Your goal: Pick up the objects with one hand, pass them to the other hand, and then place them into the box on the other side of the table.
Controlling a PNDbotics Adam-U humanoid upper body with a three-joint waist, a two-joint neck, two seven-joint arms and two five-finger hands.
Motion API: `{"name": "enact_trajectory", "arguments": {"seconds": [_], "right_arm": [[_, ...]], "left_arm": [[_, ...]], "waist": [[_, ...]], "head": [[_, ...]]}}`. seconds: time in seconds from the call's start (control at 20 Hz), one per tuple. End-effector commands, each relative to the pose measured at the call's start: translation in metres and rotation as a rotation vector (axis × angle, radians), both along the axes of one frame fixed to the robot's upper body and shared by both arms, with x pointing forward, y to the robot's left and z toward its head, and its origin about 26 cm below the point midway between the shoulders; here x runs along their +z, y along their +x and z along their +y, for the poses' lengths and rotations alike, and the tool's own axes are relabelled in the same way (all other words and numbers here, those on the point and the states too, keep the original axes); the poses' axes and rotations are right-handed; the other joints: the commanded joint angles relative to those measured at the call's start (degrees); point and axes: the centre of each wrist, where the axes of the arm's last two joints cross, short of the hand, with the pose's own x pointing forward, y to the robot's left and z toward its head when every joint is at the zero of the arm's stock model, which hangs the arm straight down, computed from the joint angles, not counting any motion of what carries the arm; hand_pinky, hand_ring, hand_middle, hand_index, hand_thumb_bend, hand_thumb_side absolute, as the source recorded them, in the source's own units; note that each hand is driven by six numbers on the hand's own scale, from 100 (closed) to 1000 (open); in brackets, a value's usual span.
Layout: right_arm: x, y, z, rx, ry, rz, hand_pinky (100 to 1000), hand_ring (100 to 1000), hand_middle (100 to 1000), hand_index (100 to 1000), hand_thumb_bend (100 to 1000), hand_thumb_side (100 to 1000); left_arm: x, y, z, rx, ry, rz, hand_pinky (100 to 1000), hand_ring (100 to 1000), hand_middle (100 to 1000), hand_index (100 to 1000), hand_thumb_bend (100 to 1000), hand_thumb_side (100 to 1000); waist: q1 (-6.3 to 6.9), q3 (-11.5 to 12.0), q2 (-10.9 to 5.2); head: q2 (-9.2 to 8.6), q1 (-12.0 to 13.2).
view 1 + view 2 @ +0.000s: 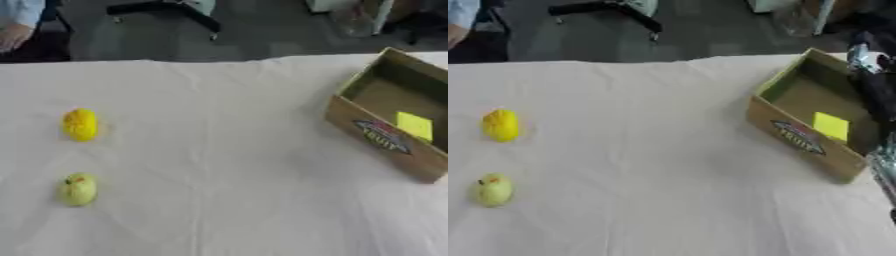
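Bench (227, 165): covered by a white, slightly creased cloth; it carries everything, with a wide bare stretch between the fruit side and the box side.

Box (385, 137): open brown cardboard carton at the robot's right, set askew with its mouth upward, a printed logo on the near wall. It sits well apart from the objects, which I judge is what forces the pass from one hand to the other.

Yellow patch (415, 125): a flat bright-yellow square showing inside the box against the near wall; I cannot tell whether it is a note or an object.

Right arm (877, 95): a dark limb with a silver part shows only in the right eye view, at the right edge over the far side of the box. The hand itself is not distinguishable, so whether its fingers are spread or pressed together I cannot tell.

Left hand: in neither view.

Yellow object (80, 124): rounded, bright yellow, lemon-like, lying on the cloth at the robot's left, untouched.

Green object (78, 189): pale yellow-green, rounded, with a small reddish spot on top, lying nearer the robot than the yellow one, apart from it.

Stage: both objects are on the bench, so no pick-up has begun; the left side seems the natural reach.
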Motion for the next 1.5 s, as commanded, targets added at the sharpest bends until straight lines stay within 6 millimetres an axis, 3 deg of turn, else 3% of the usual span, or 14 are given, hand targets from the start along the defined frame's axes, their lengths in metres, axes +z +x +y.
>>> {"name": "enact_trajectory", "arguments": {"seconds": [0.05,0.2,0.35,0.5,0.7,0.9,1.1,1.3,1.5], "right_arm": [[0.009,-0.003,0.000,0.013,-0.013,-0.106,1000,1000,1000,1000,100,524],[0.004,-0.004,0.000,0.013,-0.003,-0.138,1000,1000,1000,1000,100,527],[-0.002,-0.005,0.000,0.007,0.001,-0.150,1000,1000,1000,1000,100,532],[-0.008,-0.006,0.001,-0.003,0.005,-0.140,1000,1000,1000,1000,100,531],[-0.012,-0.006,0.002,0.002,-0.003,-0.139,1000,1000,1000,1000,100,530],[-0.008,-0.006,0.001,0.000,0.004,-0.117,1000,1000,1000,1000,100,537],[-0.007,-0.007,-0.002,-0.004,0.012,-0.086,1000,996,1000,1000,100,544],[-0.009,-0.007,-0.002,-0.009,0.023,-0.063,1000,993,1000,1000,100,543],[-0.014,-0.007,0.000,-0.015,0.033,-0.029,1000,987,998,1000,100,544]], "left_arm": [[0.018,-0.002,0.008,0.019,0.029,-0.061,633,737,623,731,585,376],[0.022,-0.001,0.006,0.011,0.034,-0.073,680,798,720,816,571,402],[0.021,0.000,0.002,-0.005,0.032,-0.067,706,832,759,852,543,444],[0.019,0.001,0.001,-0.012,0.019,-0.060,705,826,757,855,489,493],[0.013,0.001,0.002,0.000,-0.019,-0.056,690,804,739,836,487,502],[0.007,0.003,0.004,0.020,-0.047,-0.044,671,771,710,810,508,506],[0.004,0.003,0.008,0.039,-0.060,-0.039,667,760,702,808,522,528],[0.001,0.004,0.008,0.037,-0.060,-0.029,667,755,696,810,498,564],[-0.001,0.005,0.006,0.035,-0.080,-0.031,662,747,691,806,506,536]], "waist": [[-0.46,0.16,-0.38],[-0.73,0.15,-0.19],[-0.44,0.26,-0.05],[-0.08,0.23,0.19],[0.35,-0.02,-0.07],[1.20,-0.17,-1.02],[1.77,-0.24,-1.56],[1.89,-0.18,-1.50],[1.75,0.21,-1.41]], "head": [[-0.39,1.19],[0.95,0.31],[0.78,-0.97],[0.34,-2.12],[0.64,-3.07],[3.43,-3.83],[4.88,-4.06],[4.73,-4.12],[4.17,-3.62]]}}
